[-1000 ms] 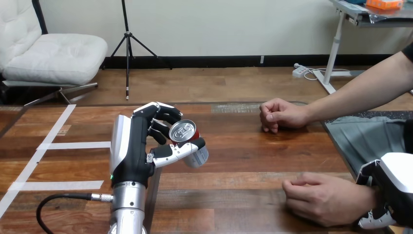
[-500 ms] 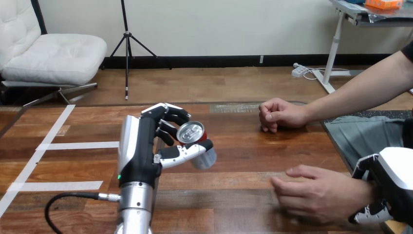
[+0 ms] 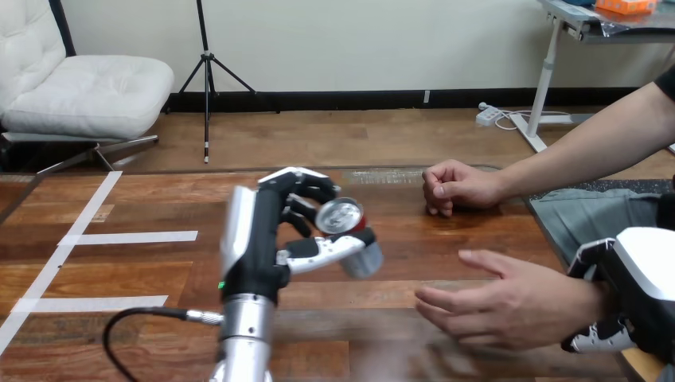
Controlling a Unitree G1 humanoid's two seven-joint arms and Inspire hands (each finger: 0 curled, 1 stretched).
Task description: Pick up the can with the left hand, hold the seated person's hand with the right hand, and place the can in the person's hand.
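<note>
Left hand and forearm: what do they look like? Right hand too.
Left hand: black, white shell on its back, black-and-white jointed fingers, small green light at the wrist. Forearm: silver cylinder, black cable plugged in. Right hand: white shell over black.

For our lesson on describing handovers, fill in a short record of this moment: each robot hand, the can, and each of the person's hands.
left hand: fingers and thumb curled round the can
can: tilted, top facing the camera, apart from both of the person's hands
right hand: curled round the person's wrist
person's near hand: open, fingers pointing toward the can
person's far hand: a fist, resting on the table
</note>
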